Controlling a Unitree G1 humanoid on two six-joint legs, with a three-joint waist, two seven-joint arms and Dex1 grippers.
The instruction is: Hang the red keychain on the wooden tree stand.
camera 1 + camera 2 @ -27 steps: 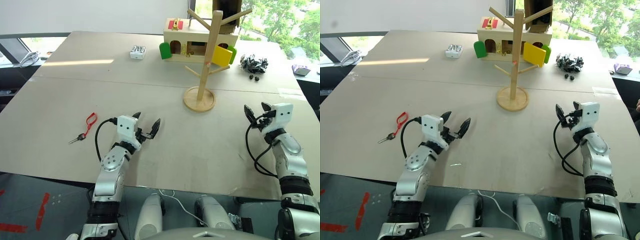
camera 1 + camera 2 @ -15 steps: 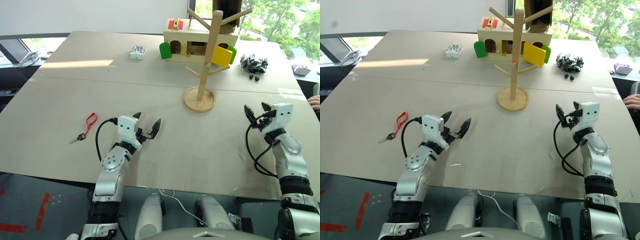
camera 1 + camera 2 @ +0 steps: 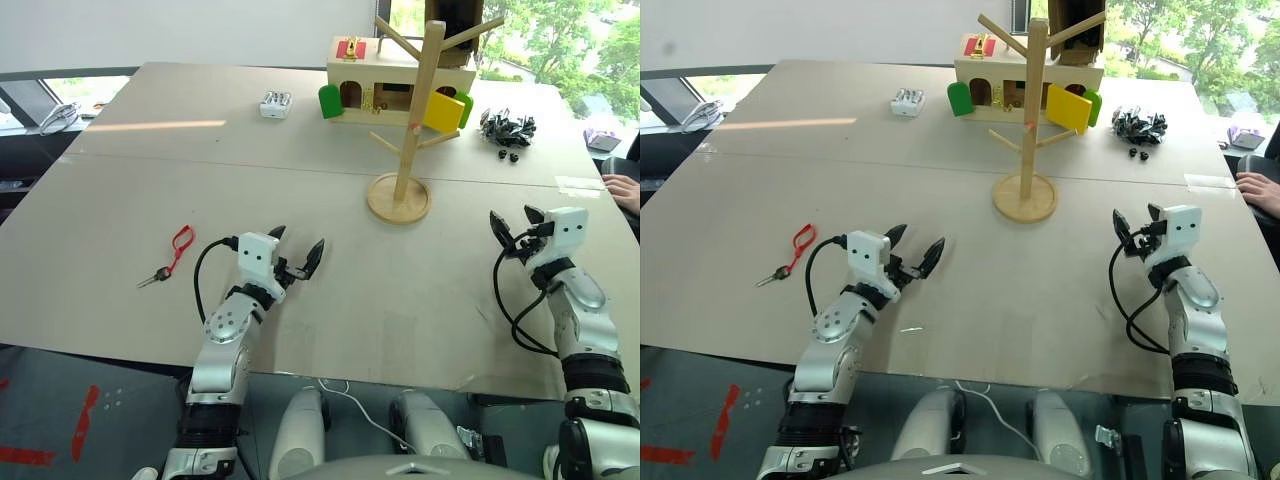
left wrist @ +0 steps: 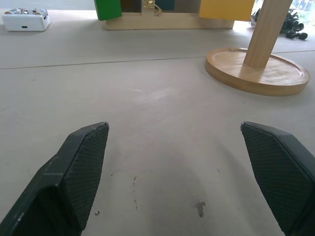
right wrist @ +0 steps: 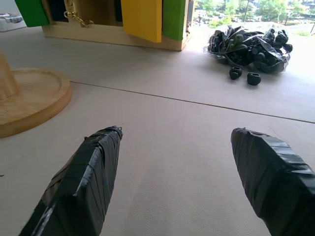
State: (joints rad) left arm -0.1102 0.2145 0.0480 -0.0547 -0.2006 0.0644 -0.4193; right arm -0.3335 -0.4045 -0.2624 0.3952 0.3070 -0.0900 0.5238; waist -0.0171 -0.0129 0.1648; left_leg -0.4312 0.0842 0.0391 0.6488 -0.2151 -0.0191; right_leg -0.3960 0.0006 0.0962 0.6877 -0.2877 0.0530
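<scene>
Lying flat on the table, the red keychain (image 3: pixel 173 251) sits untouched, just left of the left gripper (image 3: pixel 297 260), well apart from the wooden tree stand (image 3: pixel 407 120). Nothing has shifted; both grippers, right gripper (image 3: pixel 514 229) included, hover unmoved with jaws empty, the left wide open, the right partly open. Pickup not yet begun.

- Head stereo pair: high up, looking forward and down over the table (image 3: pixel 300 180); both eyes share the same scene, slightly offset sideways.
- Left wrist view: low, close to the table, facing the wooden tree stand (image 4: pixel 258 69) base and the box-house (image 4: pixel 167 12).
- Right wrist view: low too, shares that stand base and box-house, plus a pile of black parts (image 5: pixel 248 49).
</scene>
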